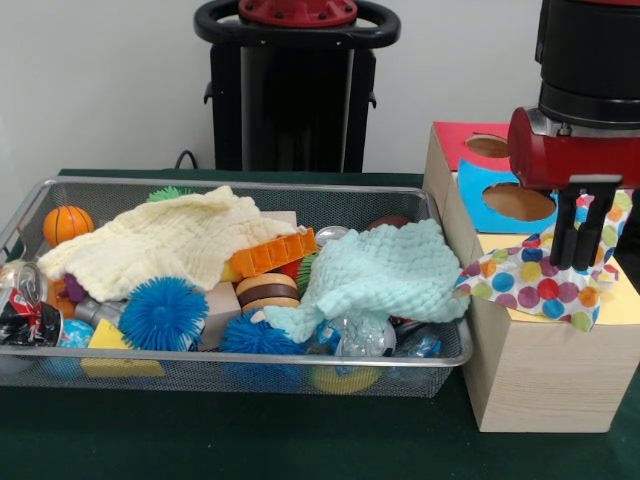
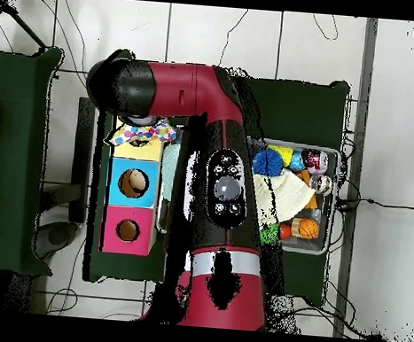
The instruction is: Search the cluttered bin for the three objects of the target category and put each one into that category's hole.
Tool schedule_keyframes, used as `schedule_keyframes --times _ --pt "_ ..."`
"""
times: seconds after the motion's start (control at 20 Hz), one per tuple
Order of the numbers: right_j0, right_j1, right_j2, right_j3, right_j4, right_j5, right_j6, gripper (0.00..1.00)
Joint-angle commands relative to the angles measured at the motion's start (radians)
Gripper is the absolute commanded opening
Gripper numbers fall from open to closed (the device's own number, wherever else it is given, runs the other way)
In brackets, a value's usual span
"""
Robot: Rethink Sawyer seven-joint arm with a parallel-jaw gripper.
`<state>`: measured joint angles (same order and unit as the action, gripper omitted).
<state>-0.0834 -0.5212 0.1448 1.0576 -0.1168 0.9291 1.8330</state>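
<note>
With your gripper (image 1: 582,262) pressing on the polka-dot cloth (image 1: 540,285) over the yellow box (image 1: 545,375), you're lined up to push it down the hole.

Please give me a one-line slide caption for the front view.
Gripper presses a polka-dot cloth onto the yellow-topped box beside the cluttered bin.

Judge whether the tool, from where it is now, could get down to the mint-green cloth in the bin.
Probably yes: the mint-green cloth lies on top of the clutter, uncovered. But the tool is over the yellow-topped box, pressing on a polka-dot cloth.
</note>
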Motion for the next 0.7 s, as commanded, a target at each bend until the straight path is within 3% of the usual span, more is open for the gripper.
schedule_keyframes --times 0.05,0.7 --pt "-0.001 0.042 0.027 0.094 0.003 0.078 0.052 0.00" --pt "-0.009 0.043 0.029 0.094 0.003 0.069 0.042 0.00"
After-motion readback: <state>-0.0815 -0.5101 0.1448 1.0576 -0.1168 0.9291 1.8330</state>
